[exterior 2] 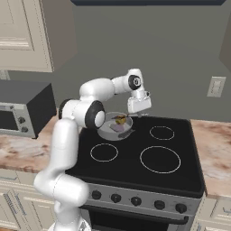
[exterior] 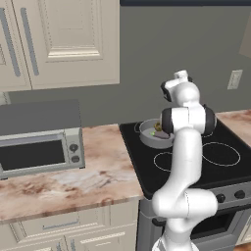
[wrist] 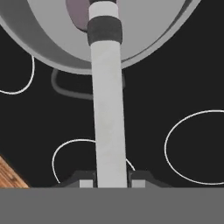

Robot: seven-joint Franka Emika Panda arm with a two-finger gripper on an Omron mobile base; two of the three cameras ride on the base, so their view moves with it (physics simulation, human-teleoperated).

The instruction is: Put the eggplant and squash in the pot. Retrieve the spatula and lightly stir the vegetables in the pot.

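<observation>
Seen from the hand camera: gripper [wrist: 112,180] clamped on the spatula [wrist: 107,109], a pale grey handle rising between the two dark finger tips [wrist: 85,179], one on each side and both touching it. Farther along the handle, a dark band, then the handle passing over the rim of the pot [wrist: 148,26] and ending inside it. A patch of dull purple, the eggplant [wrist: 78,13], lying on the pot floor just beside the spatula's far end. Below the pot, the black stove top [wrist: 175,87] with white burner rings, and a thin dark loop of a pot handle sticking out from the pot wall.

From the right base camera: arm bent over the left side of the stove, gripper hanging at the back right edge of the pot [exterior 2: 115,127]. Pot sitting on the rear left burner. Inside, the eggplant [exterior 2: 116,128] toward the front and the squash [exterior 2: 120,120], yellow-green, just behind it, the two close together.

From the left base camera: pot [exterior: 153,133] partly hidden behind the arm, a bit of yellow-green squash [exterior: 158,127] visible inside. Microwave [exterior: 39,147] standing on the marbled counter [exterior: 73,181] left of the stove, well apart from the pot. Cream cabinets [exterior: 63,39] on the wall above.
</observation>
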